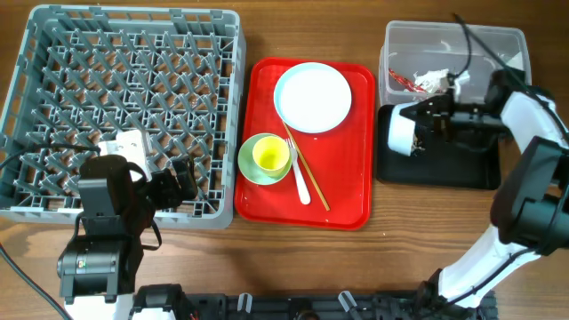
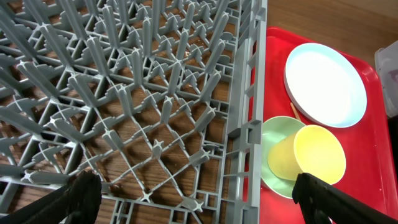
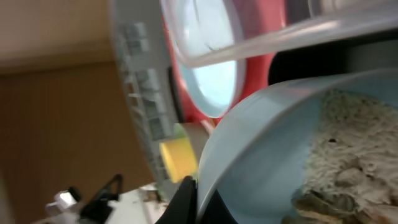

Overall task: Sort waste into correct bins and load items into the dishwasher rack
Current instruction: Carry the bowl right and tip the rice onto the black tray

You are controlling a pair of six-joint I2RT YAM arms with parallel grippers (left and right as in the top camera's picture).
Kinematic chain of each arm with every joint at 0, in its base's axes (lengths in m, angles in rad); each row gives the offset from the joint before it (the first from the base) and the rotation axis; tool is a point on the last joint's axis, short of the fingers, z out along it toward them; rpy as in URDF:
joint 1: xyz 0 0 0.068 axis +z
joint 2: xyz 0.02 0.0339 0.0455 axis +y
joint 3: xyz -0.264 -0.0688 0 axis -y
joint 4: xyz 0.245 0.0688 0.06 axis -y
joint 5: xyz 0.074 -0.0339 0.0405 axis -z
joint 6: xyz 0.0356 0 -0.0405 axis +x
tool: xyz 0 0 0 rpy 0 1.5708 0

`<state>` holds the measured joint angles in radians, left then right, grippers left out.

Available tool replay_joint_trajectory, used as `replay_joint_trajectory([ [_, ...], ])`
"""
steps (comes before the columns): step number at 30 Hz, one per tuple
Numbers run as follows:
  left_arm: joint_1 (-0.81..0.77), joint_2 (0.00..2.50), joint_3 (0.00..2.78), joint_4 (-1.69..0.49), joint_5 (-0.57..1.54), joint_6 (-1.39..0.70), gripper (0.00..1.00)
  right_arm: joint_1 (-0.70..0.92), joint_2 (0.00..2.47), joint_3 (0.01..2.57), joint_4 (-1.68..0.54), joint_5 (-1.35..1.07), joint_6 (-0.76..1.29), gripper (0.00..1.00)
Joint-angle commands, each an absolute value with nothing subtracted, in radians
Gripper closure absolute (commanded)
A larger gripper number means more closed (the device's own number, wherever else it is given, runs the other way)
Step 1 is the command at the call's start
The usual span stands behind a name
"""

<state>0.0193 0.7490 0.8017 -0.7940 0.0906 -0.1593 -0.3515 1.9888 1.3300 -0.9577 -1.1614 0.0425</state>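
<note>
My right gripper (image 1: 428, 120) is shut on the rim of a pale blue bowl (image 1: 400, 131), held on its side over the shallow black tray (image 1: 444, 169). In the right wrist view the gripper (image 3: 196, 190) pinches the bowl (image 3: 273, 137), and beige food scraps (image 3: 348, 155) lie inside it. The red-and-white wrapper (image 1: 418, 82) lies in the clear tub (image 1: 498, 40). My left gripper (image 1: 182, 182) is open and empty above the front right corner of the grey dishwasher rack (image 1: 133, 13); its fingers (image 2: 196, 186) are left of the rack's right wall (image 2: 245, 134).
The red serving tray (image 1: 347, 196) between rack and bins holds the pale blue plate (image 1: 313, 96), a green bowl (image 1: 249, 164) with the yellow cup (image 1: 271, 156) in it, a white fork (image 1: 300, 182) and chopsticks (image 1: 313, 182).
</note>
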Motion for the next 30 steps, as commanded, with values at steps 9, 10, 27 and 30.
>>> replay_joint_trajectory([
  [9,0.015,0.748,0.818,-0.794,0.092,-0.165,0.00,-0.494,2.010,1.182,-0.931,-1.623,0.026,0.96],
  [10,0.015,0.748,0.818,-0.793,0.092,-0.165,0.00,-0.494,2.010,1.182,-0.932,-1.623,0.026,0.96],
  [27,0.015,0.748,0.818,-0.791,0.092,-0.165,0.00,-0.154,1.663,1.369,-0.995,-0.886,-0.120,0.95],
  [30,0.015,0.748,0.818,-0.790,0.092,-0.165,0.00,0.115,1.632,1.368,-0.772,-0.603,-0.069,0.95],
])
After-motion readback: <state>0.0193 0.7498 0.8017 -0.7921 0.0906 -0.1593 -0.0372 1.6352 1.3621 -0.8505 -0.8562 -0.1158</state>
